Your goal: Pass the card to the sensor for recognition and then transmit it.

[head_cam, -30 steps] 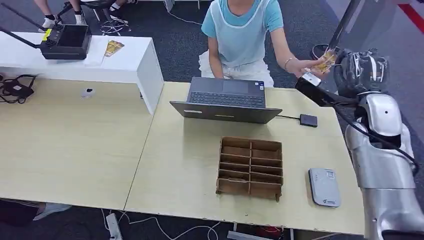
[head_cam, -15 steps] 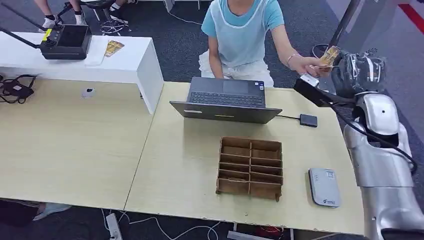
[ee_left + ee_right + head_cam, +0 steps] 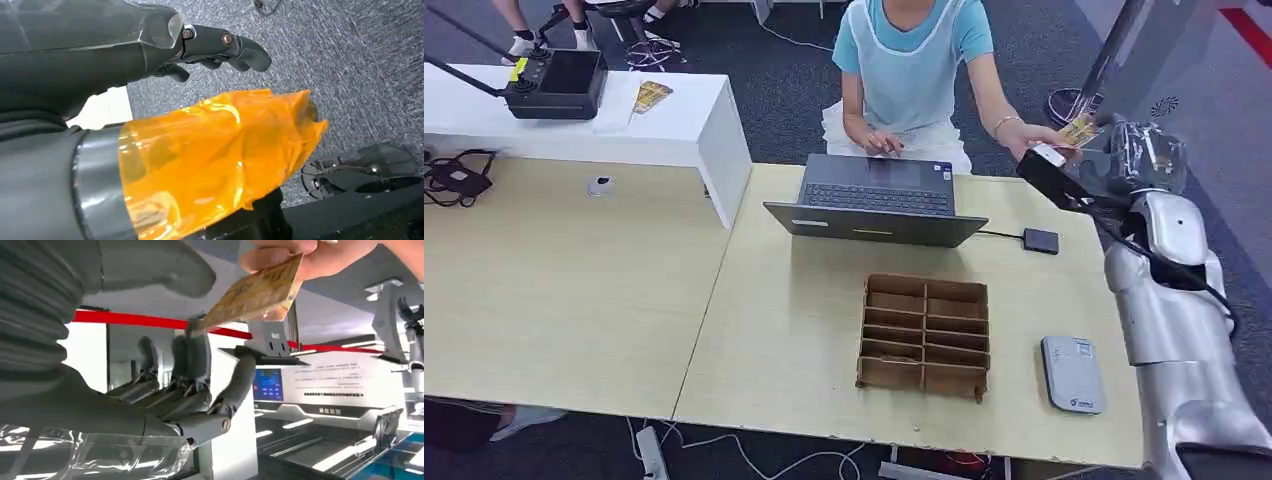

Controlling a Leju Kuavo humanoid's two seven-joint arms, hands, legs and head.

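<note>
Card [image 3: 1076,130] sits at 2 o'clock in the head view, pinched by a person's hand [image 3: 1027,138] right at the right hand [image 3: 1146,152], well apart from the grey sensor [image 3: 1072,374] (5 o'clock). Handover either way. Left wrist view: left hand [image 3: 220,45] curled, grasping nothing. Right wrist view: fingers [image 3: 200,360] spread, one touching the card's edge, not clamped.

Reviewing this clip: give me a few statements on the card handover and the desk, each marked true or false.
1. A person's hand holds the card. True.
2. The card lies flat on the grey sensor pad. False: it is up in the air near the right hand, far from the pad.
3. The laptop is open. True.
4. The right hand is closed in a fist. False: its fingers are spread under the card.
5. The brown divider tray holds several cards. False: its compartments look empty.
</note>
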